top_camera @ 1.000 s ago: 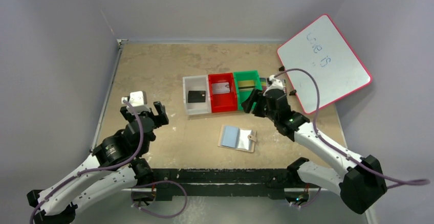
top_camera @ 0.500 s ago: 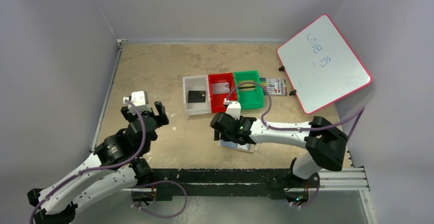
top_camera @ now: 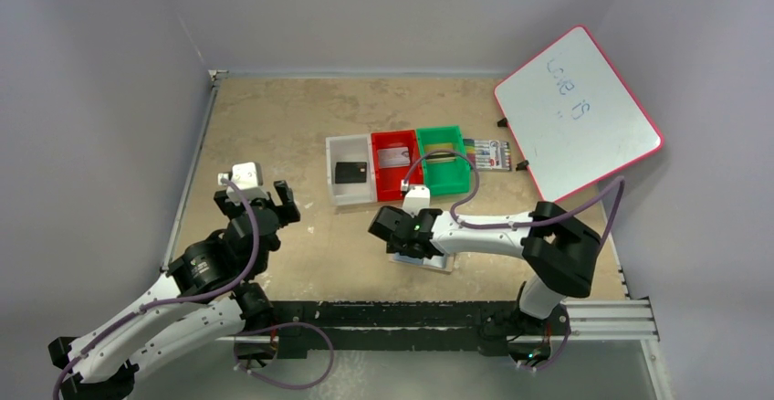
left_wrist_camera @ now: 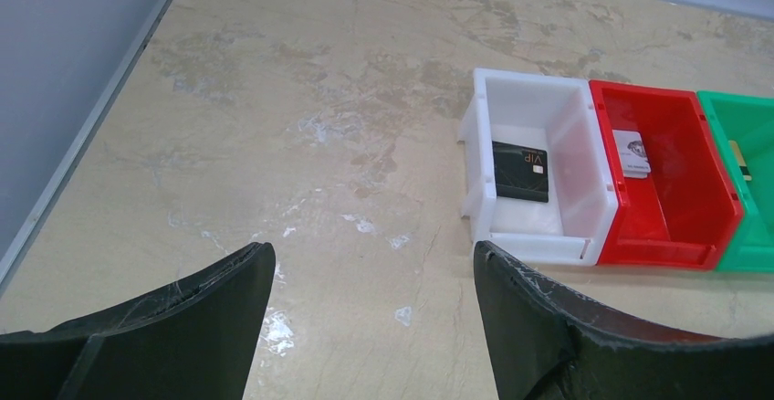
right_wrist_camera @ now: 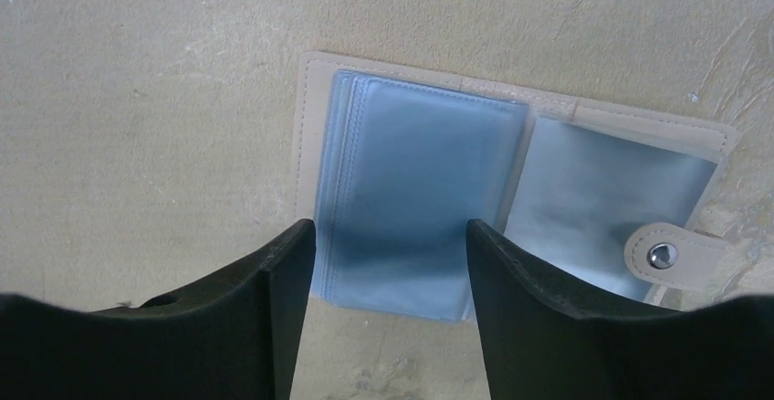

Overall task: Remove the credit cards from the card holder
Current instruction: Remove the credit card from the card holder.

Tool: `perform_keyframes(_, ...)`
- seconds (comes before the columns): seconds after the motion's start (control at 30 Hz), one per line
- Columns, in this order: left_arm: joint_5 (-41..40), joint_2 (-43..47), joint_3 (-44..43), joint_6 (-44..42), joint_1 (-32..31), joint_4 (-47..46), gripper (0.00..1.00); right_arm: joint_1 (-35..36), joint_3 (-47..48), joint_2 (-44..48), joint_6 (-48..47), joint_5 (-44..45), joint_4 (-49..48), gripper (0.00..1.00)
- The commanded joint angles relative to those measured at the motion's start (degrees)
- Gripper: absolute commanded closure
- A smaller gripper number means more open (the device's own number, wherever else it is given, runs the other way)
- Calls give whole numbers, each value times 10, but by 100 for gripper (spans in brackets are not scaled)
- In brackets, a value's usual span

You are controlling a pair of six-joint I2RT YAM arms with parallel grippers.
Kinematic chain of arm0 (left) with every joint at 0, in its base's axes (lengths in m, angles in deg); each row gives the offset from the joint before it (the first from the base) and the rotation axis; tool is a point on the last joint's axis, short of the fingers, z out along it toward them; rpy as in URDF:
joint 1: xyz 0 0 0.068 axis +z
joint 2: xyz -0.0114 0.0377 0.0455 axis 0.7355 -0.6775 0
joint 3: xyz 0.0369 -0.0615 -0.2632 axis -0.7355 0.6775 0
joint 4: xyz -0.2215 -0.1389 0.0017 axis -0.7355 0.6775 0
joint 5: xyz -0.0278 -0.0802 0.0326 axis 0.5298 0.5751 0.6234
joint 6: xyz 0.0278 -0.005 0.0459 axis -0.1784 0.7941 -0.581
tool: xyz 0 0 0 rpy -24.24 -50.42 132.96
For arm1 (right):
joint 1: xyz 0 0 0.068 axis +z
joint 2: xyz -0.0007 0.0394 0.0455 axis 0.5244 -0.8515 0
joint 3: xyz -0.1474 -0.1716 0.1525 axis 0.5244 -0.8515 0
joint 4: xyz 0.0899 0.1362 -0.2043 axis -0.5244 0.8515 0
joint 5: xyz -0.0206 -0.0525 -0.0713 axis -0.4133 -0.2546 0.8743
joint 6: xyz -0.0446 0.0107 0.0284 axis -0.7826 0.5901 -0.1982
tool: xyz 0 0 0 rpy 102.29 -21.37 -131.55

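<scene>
We count one card holder [right_wrist_camera: 516, 176] and three bins [top_camera: 392, 135]. Left gripper [left_wrist_camera: 372, 252] and right gripper [right_wrist_camera: 391, 231] are both spread and empty. Only the left wrist view reads "VIP" on the black card [left_wrist_camera: 520, 170].

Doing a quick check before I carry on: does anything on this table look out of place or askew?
Only the whiteboard stands out: it is propped at a slant at the far right of the table. The card holder lies open and flat; nothing looks spilled or damaged.
</scene>
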Motion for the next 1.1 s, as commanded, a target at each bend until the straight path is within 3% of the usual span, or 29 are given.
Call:
perform_keyframes(0.0,-21,2,-27,17,1,1,21,4,6,-5,23,16,4,38)
perform_keyframes(0.2,-24,6,-27,19,2,3,21,5,-2,5,28,16,0,43)
perform_keyframes(0.47,-22,0,-27,19,1,3,21,4,-24,24,28,10,-6,58)
perform_keyframes(0.57,-22,0,-27,19,1,3,21,4,-23,20,26,12,-3,69)
perform_keyframes(0.77,-23,0,-27,19,1,3,21,4,-22,36,22,16,-8,76)
perform_keyframes(1.07,-20,-6,-28,19,2,2,21,4,-41,72,57,40,43,76)
